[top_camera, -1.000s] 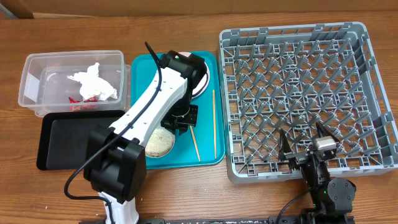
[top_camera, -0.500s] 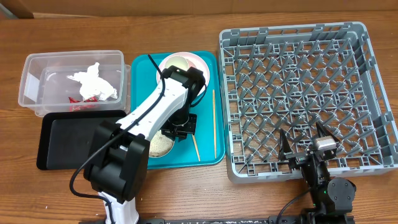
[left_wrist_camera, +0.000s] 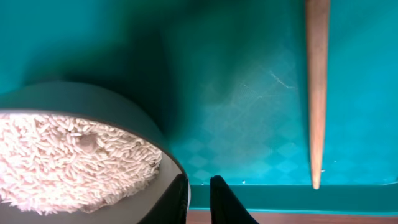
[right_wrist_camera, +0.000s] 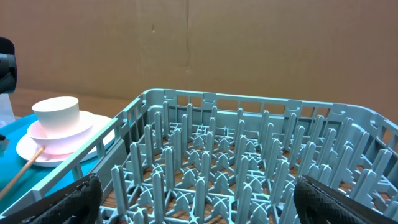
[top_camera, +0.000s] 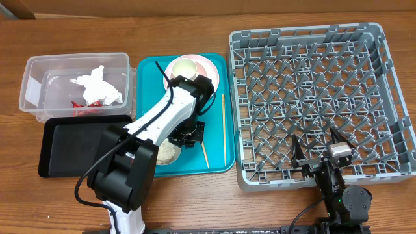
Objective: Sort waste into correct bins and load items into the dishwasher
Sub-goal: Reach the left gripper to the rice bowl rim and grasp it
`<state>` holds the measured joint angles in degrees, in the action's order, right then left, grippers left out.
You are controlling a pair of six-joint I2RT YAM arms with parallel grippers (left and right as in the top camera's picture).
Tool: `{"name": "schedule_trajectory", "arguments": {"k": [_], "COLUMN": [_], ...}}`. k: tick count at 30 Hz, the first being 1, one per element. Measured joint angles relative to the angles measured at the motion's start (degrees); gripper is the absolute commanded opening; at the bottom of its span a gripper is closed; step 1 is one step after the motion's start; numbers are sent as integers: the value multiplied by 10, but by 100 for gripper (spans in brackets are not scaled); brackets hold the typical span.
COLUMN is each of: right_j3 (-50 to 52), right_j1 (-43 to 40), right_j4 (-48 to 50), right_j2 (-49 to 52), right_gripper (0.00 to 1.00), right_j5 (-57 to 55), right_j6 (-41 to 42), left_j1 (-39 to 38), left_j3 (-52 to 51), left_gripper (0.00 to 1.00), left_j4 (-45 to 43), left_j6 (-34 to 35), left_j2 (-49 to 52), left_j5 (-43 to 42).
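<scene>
My left gripper (top_camera: 179,142) (left_wrist_camera: 199,199) is shut on the rim of a whitish bowl (top_camera: 166,153) (left_wrist_camera: 134,115) full of white rice (left_wrist_camera: 68,155), at the front of the teal tray (top_camera: 218,162). A small white cup (top_camera: 184,67) (right_wrist_camera: 56,111) stands on the pale pink plate (top_camera: 207,73) (right_wrist_camera: 37,149) at the tray's back. Two wooden chopsticks (top_camera: 224,127) (left_wrist_camera: 317,93) lie on the tray's right side. The clear tub (top_camera: 32,84) holds the white napkin (top_camera: 97,88) and red packet (top_camera: 81,105). My right gripper (top_camera: 318,155) (right_wrist_camera: 199,199) is open and empty over the grey dish rack (top_camera: 312,39) (right_wrist_camera: 249,106).
The black tray (top_camera: 78,146) lies in front of the clear tub, left of the teal tray. The rack fills the right half of the table. My left arm stretches over the teal tray's front left. Cardboard stands behind the table in the right wrist view.
My left arm has drawn back toward the front, uncovering the plate and cup. Its gripper has come down at the rice bowl's rim. The right arm has not moved.
</scene>
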<state>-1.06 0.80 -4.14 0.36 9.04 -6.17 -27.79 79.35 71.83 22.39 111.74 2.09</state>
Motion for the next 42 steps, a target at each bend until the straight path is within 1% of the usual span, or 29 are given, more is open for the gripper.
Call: {"name": "schedule_trajectory", "arguments": {"k": [3, 19, 23, 25, 32, 36, 37, 38, 39, 40, 41, 42], "right_j3": [0, 0, 0, 0, 0, 0, 0, 0, 0, 0, 0, 0], "right_j1": [0, 0, 0, 0, 0, 0, 0, 0, 0, 0, 0, 0], "right_j4": [0, 0, 0, 0, 0, 0, 0, 0, 0, 0, 0, 0], "right_j2": [0, 0, 0, 0, 0, 0, 0, 0, 0, 0, 0, 0], "right_gripper": [100, 100, 100, 100, 100, 100, 100, 100, 100, 100, 100, 100], "right_j5": [0, 0, 0, 0, 0, 0, 0, 0, 0, 0, 0, 0], "right_j6": [0, 0, 0, 0, 0, 0, 0, 0, 0, 0, 0, 0], "left_j1": [0, 0, 9, 20, 67, 79, 79, 79, 79, 79, 79, 79], "left_j3": [-2, -2, 14, 38, 126, 134, 134, 134, 134, 134, 134, 134], "left_gripper": [4, 4, 5, 4, 5, 6, 7, 13, 17, 25, 30, 32], "left_j4": [-1, 14, 48, 67, 144, 164, 168, 171, 174, 174, 174, 174], "left_j6": [0, 1, 1, 1, 1, 1, 1, 1, 1, 1, 1, 2], "left_j2": [0, 0, 0, 0, 0, 0, 0, 0, 0, 0, 0, 0], "left_j5": [4, 6, 6, 6, 4, 3, 3, 3, 3, 2, 1, 0]}}
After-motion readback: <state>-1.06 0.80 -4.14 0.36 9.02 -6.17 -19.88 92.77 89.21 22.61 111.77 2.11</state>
